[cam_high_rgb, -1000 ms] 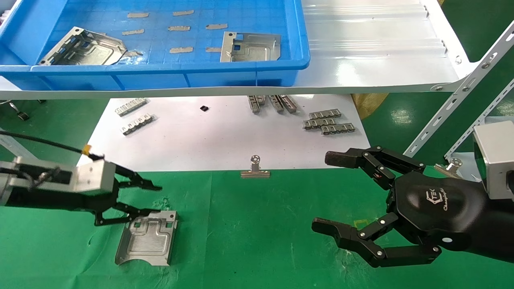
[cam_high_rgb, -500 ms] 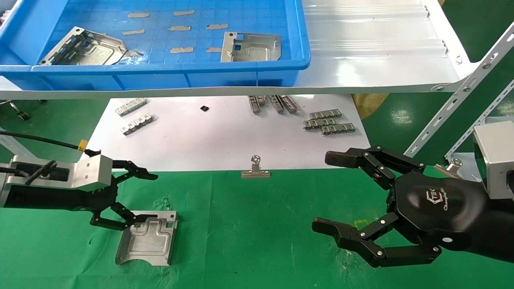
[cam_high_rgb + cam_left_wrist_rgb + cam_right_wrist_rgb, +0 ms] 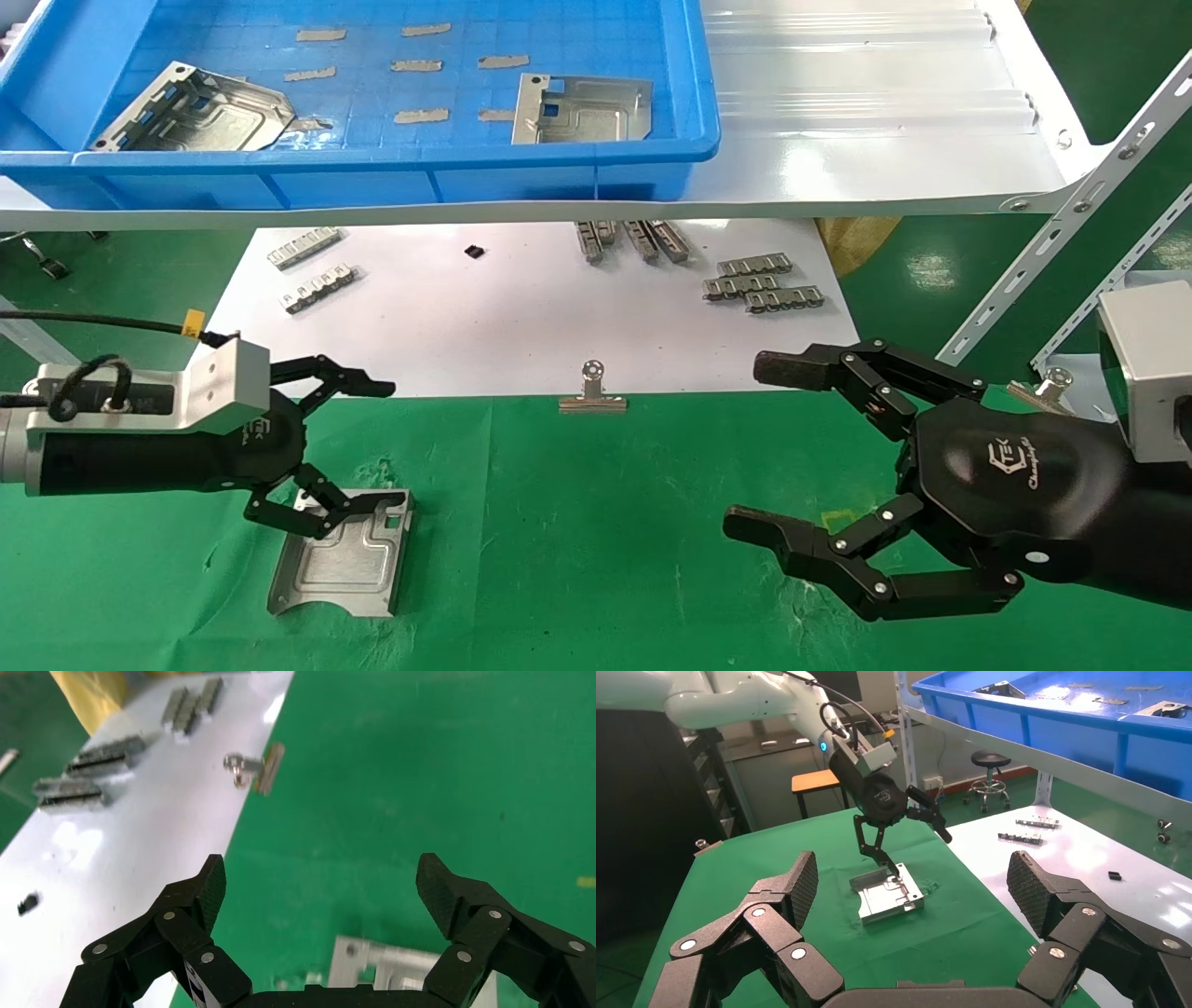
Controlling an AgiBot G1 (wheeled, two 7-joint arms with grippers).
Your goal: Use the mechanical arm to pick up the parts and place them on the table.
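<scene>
Since the earlier frames the left end effector (image 3: 321,452) has lifted and swung slightly toward the robot's right, its fingers spread wide and holding nothing, one lower fingertip seemingly just over the far corner of the part (image 3: 343,553) lying flat on the green table (image 3: 596,559). That part looks delivered, while two more parts (image 3: 579,110) remain in the blue bin (image 3: 703,102) on the shelf. The right end effector (image 3: 810,466) hangs open and idle over the table, well apart.
</scene>
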